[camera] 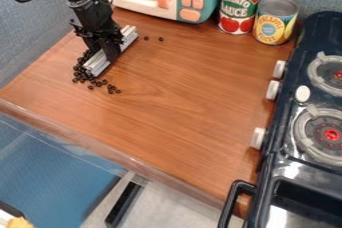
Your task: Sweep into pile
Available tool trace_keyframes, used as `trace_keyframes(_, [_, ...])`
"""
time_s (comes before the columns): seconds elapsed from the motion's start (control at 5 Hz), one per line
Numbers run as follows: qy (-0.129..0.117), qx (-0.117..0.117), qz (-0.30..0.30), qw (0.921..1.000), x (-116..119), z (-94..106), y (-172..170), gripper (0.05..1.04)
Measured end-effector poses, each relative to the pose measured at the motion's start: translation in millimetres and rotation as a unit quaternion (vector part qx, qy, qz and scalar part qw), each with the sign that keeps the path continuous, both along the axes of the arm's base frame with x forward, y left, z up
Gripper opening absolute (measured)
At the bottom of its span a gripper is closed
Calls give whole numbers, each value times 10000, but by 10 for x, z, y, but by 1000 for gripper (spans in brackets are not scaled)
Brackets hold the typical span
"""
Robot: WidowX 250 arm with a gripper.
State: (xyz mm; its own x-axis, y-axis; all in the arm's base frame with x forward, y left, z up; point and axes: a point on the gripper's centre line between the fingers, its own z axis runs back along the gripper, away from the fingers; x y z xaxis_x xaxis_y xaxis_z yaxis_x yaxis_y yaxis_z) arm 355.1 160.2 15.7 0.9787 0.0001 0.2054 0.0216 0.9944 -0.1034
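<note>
Brown wood grain runs across the counter [187, 102], with a grey-blue wall [30, 29] behind it. Along the view's right side sits the dark stove [297, 168], its pale knobs facing the counter. At the far edge I have the white and teal microwave [172, 9], then a red can [238, 4] and, just beside it, a shorter yellow can [274, 22]. I am at the counter's upper left, pointing down, my claw [109, 54] closed on the middle of a bar [99, 65]. It is silvery, straight and ridged lengthwise, lying aslant with an end poking out on either side of me. Smallest are the beads [80, 74], round, black and a little shiny. Most crowd in an uneven clump along the bar's left side, thickest by its near end. From there a loose string of them trails toward the middle of the counter, and two more sit apart, just right of the bar's far end
</note>
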Motion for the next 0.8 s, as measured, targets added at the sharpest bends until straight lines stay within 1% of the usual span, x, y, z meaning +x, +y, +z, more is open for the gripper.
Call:
trace_keyframes(0.2, [-24,-187,67,9998,-86,138,-100,370])
trace_keyframes(0.4, [-235,-356,-35,9991,-98,430,-329,370])
trace_keyframes(0.6, [-468,-395,-310,9976,-193,601,-555,370])
trace_keyframes(0.8, [-266,-289,-977,9944,-423,424,-733,370])
